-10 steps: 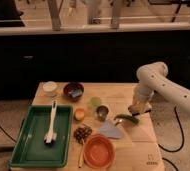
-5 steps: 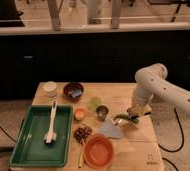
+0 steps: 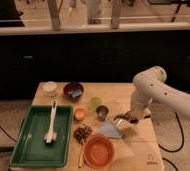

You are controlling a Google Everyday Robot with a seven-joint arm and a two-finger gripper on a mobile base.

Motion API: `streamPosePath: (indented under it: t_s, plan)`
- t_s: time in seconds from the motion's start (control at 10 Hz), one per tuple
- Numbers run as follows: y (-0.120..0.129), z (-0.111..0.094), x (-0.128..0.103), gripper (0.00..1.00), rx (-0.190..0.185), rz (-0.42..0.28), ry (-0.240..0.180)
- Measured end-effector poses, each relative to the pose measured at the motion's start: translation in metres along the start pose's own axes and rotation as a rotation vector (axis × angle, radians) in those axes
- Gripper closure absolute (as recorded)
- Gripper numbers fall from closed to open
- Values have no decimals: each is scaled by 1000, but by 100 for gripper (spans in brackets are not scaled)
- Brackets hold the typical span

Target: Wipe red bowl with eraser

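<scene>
The tool (image 3: 122, 120), closed, sits at the right of the surface (image 3: 138, 146) just beside a grey cloth (image 3: 110, 131); it blurs into a dark shape at its tip that cannot be named. The arm (image 3: 155, 87) runs off the right edge. A dark clump (image 3: 82, 133) left of the cloth is too blurred to identify, as is the blue thing inside the maroon bowl (image 3: 66, 90)

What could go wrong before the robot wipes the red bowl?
1. The hand is raised well over the right side of the table, shut on what looks like the eraser, right next to the cloth. It might drag the cloth along.
2. The red bowl sits near the table's front edge. A hard wipe might push it off.
3. The metal cup stands close to the hand. A swing could knock it over.
</scene>
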Motion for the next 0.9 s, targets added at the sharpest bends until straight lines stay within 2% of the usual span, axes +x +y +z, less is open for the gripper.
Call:
streamPosePath:
  t_s: [0.4,0.9]
  plan:
    - [9,-7,-13,97,3,-5,1]
    - [24,-7,-31,97,7,-28,2]
